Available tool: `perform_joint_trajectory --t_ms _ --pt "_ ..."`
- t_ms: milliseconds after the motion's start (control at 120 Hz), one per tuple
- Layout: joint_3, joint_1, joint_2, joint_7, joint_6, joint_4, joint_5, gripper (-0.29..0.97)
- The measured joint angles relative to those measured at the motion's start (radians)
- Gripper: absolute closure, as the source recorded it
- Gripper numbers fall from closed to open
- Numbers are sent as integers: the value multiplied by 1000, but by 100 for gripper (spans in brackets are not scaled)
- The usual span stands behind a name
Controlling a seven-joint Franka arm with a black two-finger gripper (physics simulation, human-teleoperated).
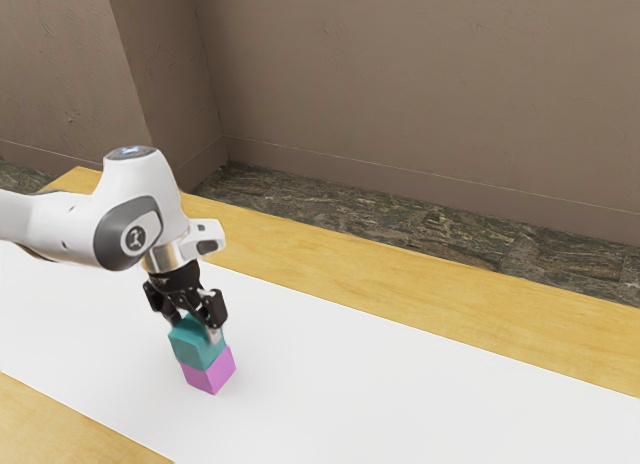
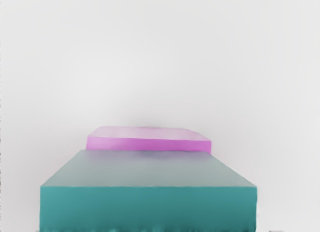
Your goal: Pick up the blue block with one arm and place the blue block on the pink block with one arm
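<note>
The blue block (image 1: 194, 350) is teal in colour and rests on top of the pink block (image 1: 212, 371) on the white mat, slightly offset from it. My black gripper (image 1: 198, 330) reaches straight down over the stack and is shut on the blue block, one finger on each side. Under my hand in the wrist view, the blue block (image 2: 149, 194) looms large, and a strip of the pink block (image 2: 148, 140) shows just beyond it.
The white mat (image 1: 380, 384) covers the middle of a wooden table (image 1: 450, 284). A stone floor and brown walls lie behind the table. The arm comes in from the exterior view's left.
</note>
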Motion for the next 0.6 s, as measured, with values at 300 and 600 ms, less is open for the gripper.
perform_joint_trajectory --t_ms 300,600 --pt "-20 -1 -119 53 -321 515 84 3" --pt "-8 13 -136 147 -543 531 121 1"
